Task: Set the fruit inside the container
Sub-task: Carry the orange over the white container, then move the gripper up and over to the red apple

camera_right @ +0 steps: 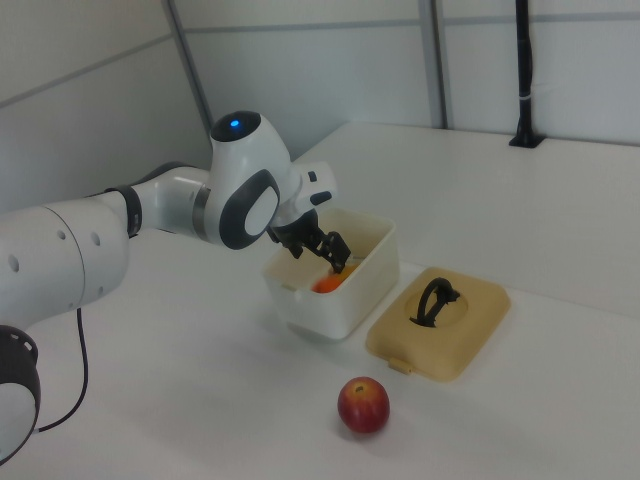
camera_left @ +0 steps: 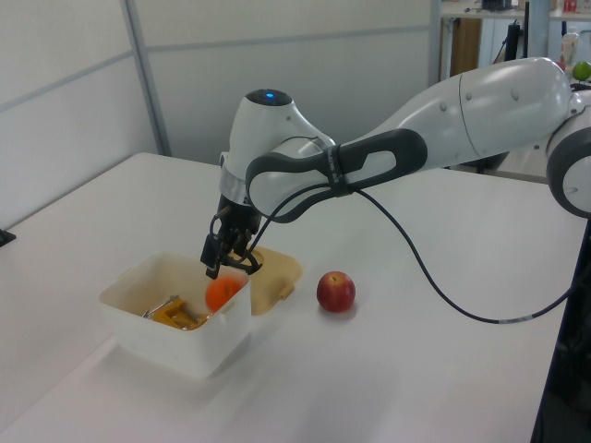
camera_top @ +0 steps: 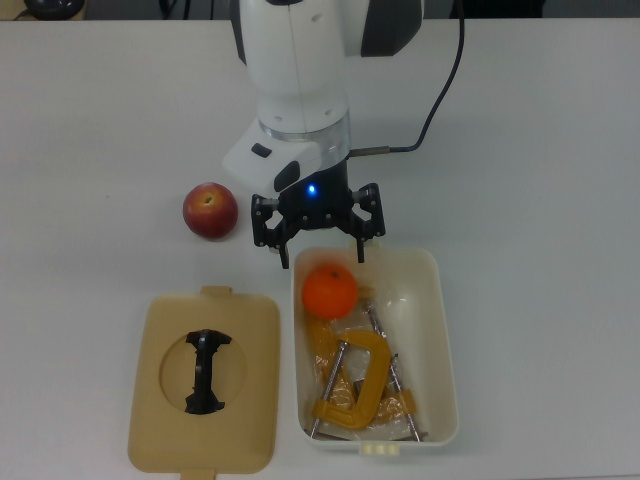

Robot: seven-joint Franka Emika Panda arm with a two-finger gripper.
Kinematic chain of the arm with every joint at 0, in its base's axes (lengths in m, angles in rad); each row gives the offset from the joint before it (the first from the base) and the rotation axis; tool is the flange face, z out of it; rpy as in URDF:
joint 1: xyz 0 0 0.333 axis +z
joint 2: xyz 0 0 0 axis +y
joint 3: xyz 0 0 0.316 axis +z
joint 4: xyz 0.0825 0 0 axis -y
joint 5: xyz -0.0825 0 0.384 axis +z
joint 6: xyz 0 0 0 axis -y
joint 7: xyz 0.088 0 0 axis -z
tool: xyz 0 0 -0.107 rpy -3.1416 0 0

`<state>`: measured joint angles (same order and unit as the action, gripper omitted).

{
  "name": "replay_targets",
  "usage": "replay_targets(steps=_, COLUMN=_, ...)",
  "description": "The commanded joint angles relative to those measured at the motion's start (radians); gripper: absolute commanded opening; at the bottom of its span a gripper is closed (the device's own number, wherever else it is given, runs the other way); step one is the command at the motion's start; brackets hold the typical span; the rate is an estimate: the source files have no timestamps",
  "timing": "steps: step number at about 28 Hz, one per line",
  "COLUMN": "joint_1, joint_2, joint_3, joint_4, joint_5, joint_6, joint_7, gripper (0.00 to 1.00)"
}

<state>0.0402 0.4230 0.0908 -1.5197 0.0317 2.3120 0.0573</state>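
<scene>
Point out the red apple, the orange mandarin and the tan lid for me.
Dark red apple (camera_top: 210,210), top view, on its top by the stem dimple.
Bright orange mandarin (camera_top: 330,290), top view, on its middle.
Flat tan lid (camera_top: 168,440), top view, on its bare lower part.

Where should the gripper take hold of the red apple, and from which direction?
Come straight down on the apple and close across its round middle. It stands alone on the table, stem dimple upward, apart from the container, so probably any finger direction works.
</scene>
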Motion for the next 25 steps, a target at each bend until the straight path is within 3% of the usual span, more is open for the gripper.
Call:
replay_targets(steps=1, joint_1=0.017, joint_2=-0.021, joint_3=-0.011, joint_4=0.006, joint_5=-0.027, joint_6=-0.011, joint_7=0.027, gripper=1.00)
replay_targets(steps=11, joint_1=0.010, joint_2=-0.067, joint_3=-0.042, joint_4=0.001, joint_5=-0.049, joint_6=-0.347, joint_7=-0.037, gripper=1.00)
replay_targets(steps=14, joint_1=0.009, joint_2=-0.067, joint_3=-0.059, joint_4=-0.031, joint_5=-0.099, joint_6=-0.402, joint_7=-0.045, gripper=1.00)
replay_targets(steps=18, joint_1=-0.009, joint_2=-0.067, joint_3=-0.077, joint_4=-0.051, joint_5=-0.127, joint_6=-0.448, joint_7=-0.045, gripper=1.00)
replay_targets(steps=23, joint_1=-0.046, joint_2=-0.066, joint_3=-0.079, joint_4=-0.066, joint_5=-0.168, joint_6=-0.460, joint_7=-0.047, gripper=1.00)
replay_targets(steps=25, joint_1=-0.059, joint_2=-0.064, joint_3=-0.080, joint_4=-0.073, joint_5=-0.205, joint_6=-0.467, joint_7=-0.048, gripper=1.00)
